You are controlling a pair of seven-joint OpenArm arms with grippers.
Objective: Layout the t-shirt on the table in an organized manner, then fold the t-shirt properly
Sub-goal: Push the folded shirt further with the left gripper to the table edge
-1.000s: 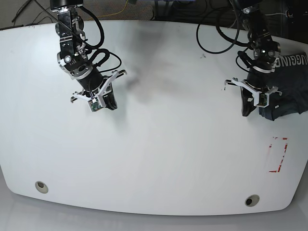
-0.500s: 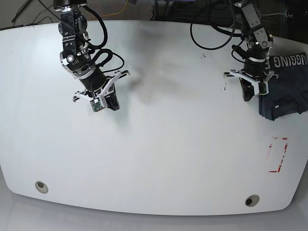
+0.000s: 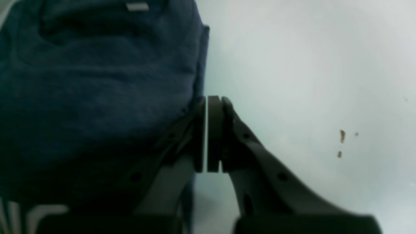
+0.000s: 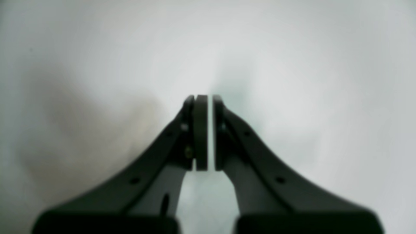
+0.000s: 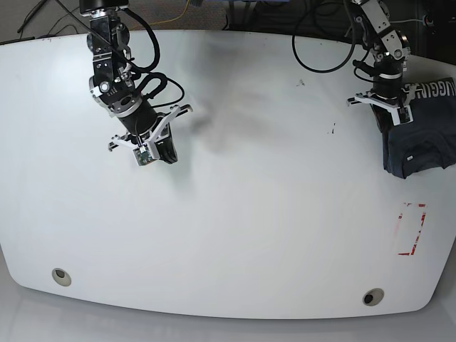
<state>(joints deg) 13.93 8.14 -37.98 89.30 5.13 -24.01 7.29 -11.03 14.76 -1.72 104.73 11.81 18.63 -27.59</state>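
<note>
The dark navy t-shirt [image 5: 424, 135] lies bunched at the table's far right edge, with white letters showing on its top fold. In the left wrist view the t-shirt [image 3: 97, 81] fills the left half. My left gripper [image 5: 387, 122] hangs at the shirt's left edge; its jaws are shut, and the left gripper [image 3: 207, 101] holds nothing, with its tips right beside the cloth. My right gripper [image 5: 164, 152] hovers over the bare white table [image 5: 271, 214] at the upper left. It is shut too, and the right gripper [image 4: 204, 99] is empty.
A red tape rectangle [image 5: 413, 228] marks the table below the shirt. Two round grommet holes [image 5: 62, 276] [image 5: 372, 297] sit near the front edge. Small brown specks [image 3: 341, 136] dot the surface near the left gripper. Cables trail behind the table's back edge.
My left arm has moved back and to the right, from the shirt's lower left to its upper left edge, still shut. The right arm has barely shifted.
</note>
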